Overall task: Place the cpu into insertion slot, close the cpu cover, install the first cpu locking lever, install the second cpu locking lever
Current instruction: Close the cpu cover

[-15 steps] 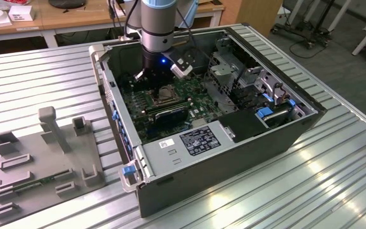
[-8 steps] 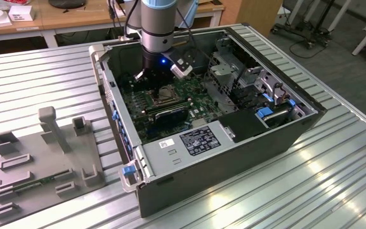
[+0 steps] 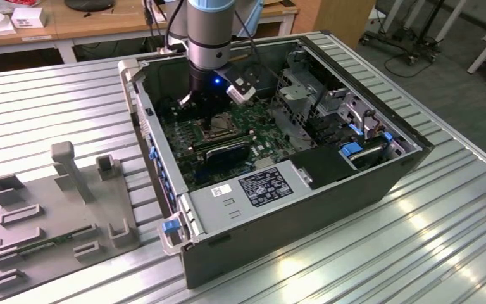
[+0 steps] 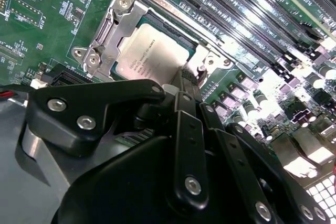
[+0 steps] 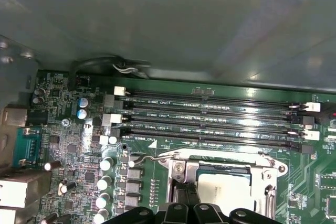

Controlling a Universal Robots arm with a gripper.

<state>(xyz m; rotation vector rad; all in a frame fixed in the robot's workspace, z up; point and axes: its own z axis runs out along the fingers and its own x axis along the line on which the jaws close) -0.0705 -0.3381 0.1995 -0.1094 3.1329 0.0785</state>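
CPU (image 4: pixel 155 59) lies flat in the insertion slot (image 3: pixel 217 125), its dull silver face up. The CPU cover (image 4: pixel 105 35) is folded down over it, so the chip's face shows through the frame's square window. In both wrist views my gripper (image 4: pixel 184 80) is low over the socket, with its tips at the edge of the cover near a corner that carries a small screw (image 4: pixel 202 68). I cannot tell whether the tips touch the metal. My fingers (image 5: pixel 178 205) are drawn together with no gap that I can make out, and I see nothing between them. In the first wrist view a thin locking lever (image 5: pixel 152 157) of bent wire runs beside the socket on the side facing the memory slots (image 5: pixel 210 116). Its hooked end sticks out past the cover's corner, and I cannot tell whether it is latched. The four long black slots lie parallel just beyond it on the green circuit board (image 5: pixel 68 145), with rows of small round capacitors (image 5: pixel 105 182) off to one side of the socket. In the exterior view my arm (image 3: pixel 213 31) reaches straight down into the open computer case (image 3: pixel 311 209), which lies on its side on a slatted metal table (image 3: pixel 49 101). The socket is just below my wrist in the middle of the board. A grey fixture plate (image 3: pixel 57 215) with upright blocks sits on the table at the exterior view's left, apart from the case.
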